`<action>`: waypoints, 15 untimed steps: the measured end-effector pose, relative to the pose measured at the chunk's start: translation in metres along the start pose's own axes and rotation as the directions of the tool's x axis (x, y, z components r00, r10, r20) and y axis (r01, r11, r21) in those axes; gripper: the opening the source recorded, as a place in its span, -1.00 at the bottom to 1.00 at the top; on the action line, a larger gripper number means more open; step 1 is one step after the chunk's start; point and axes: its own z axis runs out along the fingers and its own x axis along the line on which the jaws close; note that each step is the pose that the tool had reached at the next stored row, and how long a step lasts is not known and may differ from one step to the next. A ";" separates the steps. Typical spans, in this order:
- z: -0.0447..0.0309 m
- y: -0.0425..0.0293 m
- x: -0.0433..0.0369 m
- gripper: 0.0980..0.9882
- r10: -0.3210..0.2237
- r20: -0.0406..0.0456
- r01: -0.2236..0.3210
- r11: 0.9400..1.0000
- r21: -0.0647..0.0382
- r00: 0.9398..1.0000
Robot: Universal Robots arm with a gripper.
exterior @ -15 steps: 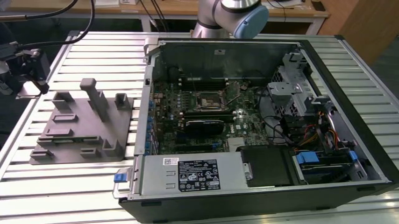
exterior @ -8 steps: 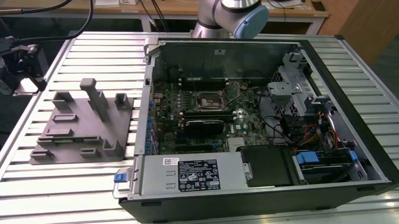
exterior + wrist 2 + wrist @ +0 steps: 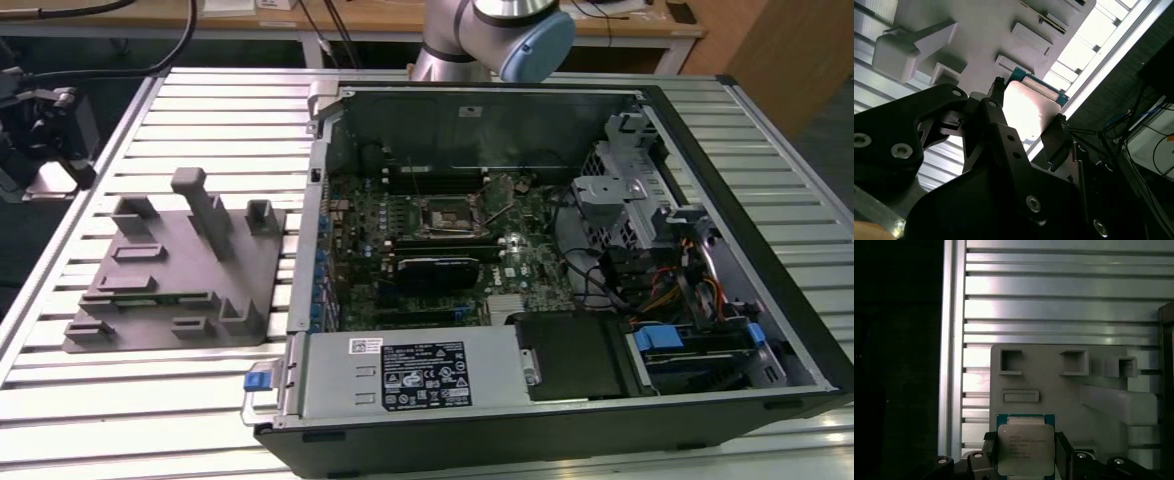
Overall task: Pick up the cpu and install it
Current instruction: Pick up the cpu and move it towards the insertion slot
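In the exterior view, a grey fixture [image 3: 160, 270] is seen on the slatted surface [image 3: 747, 130] at the exterior view's left. An open computer case [image 3: 441, 440] is laid at its right, with the motherboard [image 3: 360, 290] exposed. The robot arm [image 3: 487, 30] is seen behind the case. In the first wrist view, the cpu [image 3: 1025, 450] is gripped by the gripper [image 3: 1025, 460], with black fingers [image 3: 1064, 455] pressed against two opposite edges. Its silver top is turned toward the camera and a green border is shown around it. The fixture is seen just beyond the cpu; the two do not touch.
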 end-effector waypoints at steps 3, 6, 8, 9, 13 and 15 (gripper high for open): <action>-0.0032 0.0002 0.0000 0.00 0.000 0.000 0.000 1.000 0.000 1.000; -0.0063 0.0004 -0.0001 0.00 0.000 0.000 0.000 1.000 0.000 1.000; -0.0080 0.0005 -0.0001 0.00 0.000 0.000 0.000 1.000 0.000 1.000; -0.0089 0.0005 -0.0001 0.00 0.000 0.000 0.000 1.000 0.000 1.000; -0.0130 0.0008 -0.0001 0.00 0.000 0.000 0.000 1.000 0.000 1.000; -0.0151 0.0009 -0.0001 0.00 0.000 0.000 0.000 1.000 0.000 1.000</action>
